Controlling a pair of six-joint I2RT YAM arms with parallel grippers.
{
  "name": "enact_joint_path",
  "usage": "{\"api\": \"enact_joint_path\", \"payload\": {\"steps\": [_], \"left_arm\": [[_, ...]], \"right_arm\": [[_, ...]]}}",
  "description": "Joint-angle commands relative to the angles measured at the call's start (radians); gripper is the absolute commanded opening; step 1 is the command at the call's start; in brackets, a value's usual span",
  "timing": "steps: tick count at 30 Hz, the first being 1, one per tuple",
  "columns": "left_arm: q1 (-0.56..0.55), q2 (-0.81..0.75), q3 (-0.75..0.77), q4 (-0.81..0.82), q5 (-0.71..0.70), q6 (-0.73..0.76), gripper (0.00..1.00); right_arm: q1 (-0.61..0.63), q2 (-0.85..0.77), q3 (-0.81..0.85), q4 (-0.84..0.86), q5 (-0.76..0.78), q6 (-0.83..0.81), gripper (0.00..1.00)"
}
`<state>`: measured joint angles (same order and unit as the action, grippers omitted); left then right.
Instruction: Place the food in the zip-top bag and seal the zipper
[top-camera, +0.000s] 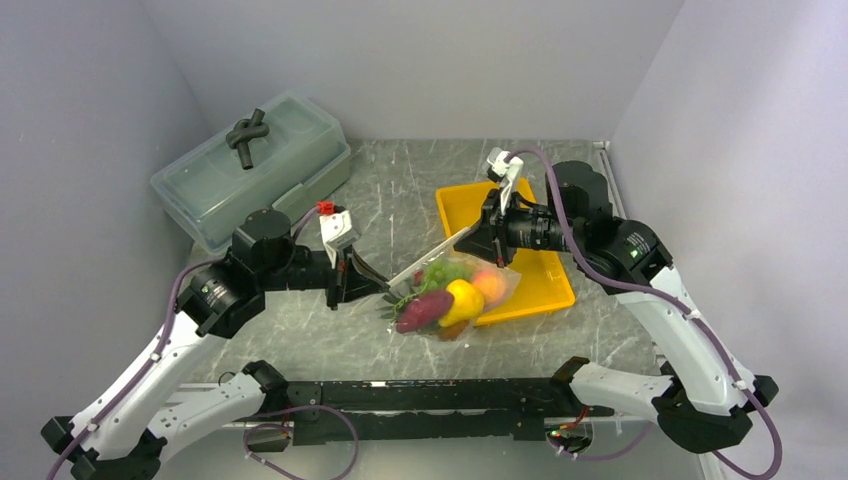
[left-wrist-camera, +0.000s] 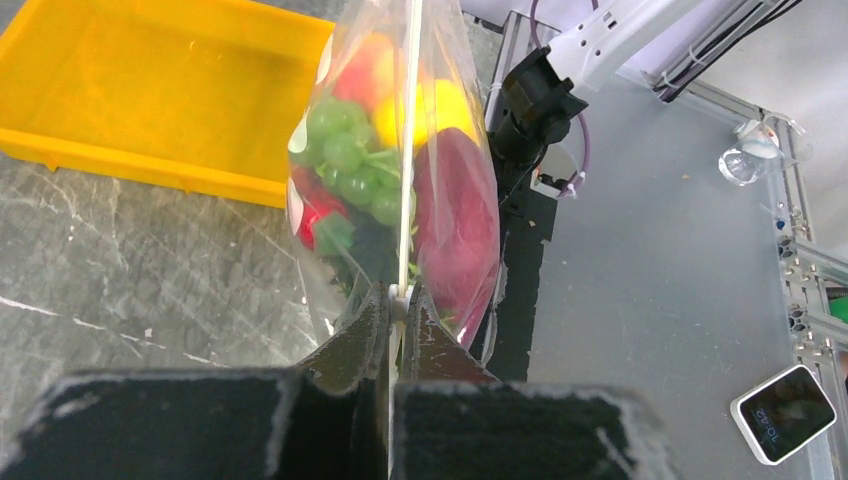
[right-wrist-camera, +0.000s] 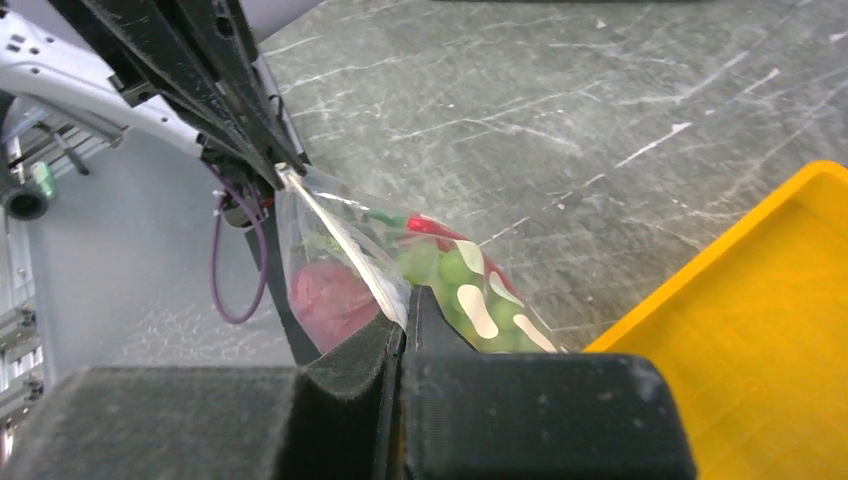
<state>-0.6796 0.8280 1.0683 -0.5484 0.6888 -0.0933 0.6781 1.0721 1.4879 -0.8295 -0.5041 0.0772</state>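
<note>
Left wrist view, lower centre: found left gripper (left-wrist-camera: 398, 305) closed, jaws pinched on the near end of the zipper (left-wrist-camera: 411, 120), no gap visible between the pads. Traced the whitish strip from that grip straight up to the top edge of the frame, taut throughout. Noted zip-top bag (left-wrist-camera: 475, 160) bulging either side of the strip with the food (left-wrist-camera: 350, 175): dark purple piece (left-wrist-camera: 455, 220) to the right, green grape bunch (left-wrist-camera: 345, 150) and red chili (left-wrist-camera: 310, 215) to the left, yellow fruit (left-wrist-camera: 445, 105) and peach (left-wrist-camera: 365, 65) higher up. Beyond, upper left: yellow tray (left-wrist-camera: 150, 90) on the grey table (left-wrist-camera: 120, 270). Right wrist view, lower centre: found right gripper (right-wrist-camera: 408, 305) also clamped tight, on the opposite end of the same strip, with dotted plastic bunched just past the fingertips. Top external view, centre: bag slung between the two grips, mouth edge uppermost and drawn into a line, belly overlapping the tray's near-left corner; contact with the table not determinable. Far upper left: lidded box (top-camera: 250, 170), well apart, not involved. Judged purpose of the two-ended hold: keeping the mouth straight and the load below it, for lining up the tracks before pressing. Loading judged done; seal along the full strip not determinable.
</note>
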Motion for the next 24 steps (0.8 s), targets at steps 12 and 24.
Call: {"api": "enact_joint_path", "payload": {"steps": [12, 24], "left_arm": [[0.000, -0.096, -0.001, -0.155, -0.083, 0.030, 0.00], [-0.001, -0.137, -0.009, -0.190, -0.120, 0.030, 0.00]], "right_arm": [[-0.023, -0.073, 0.068, 0.140, 0.313, 0.060, 0.00], [-0.025, -0.113, 0.068, 0.196, 0.441, 0.075, 0.00]]}}
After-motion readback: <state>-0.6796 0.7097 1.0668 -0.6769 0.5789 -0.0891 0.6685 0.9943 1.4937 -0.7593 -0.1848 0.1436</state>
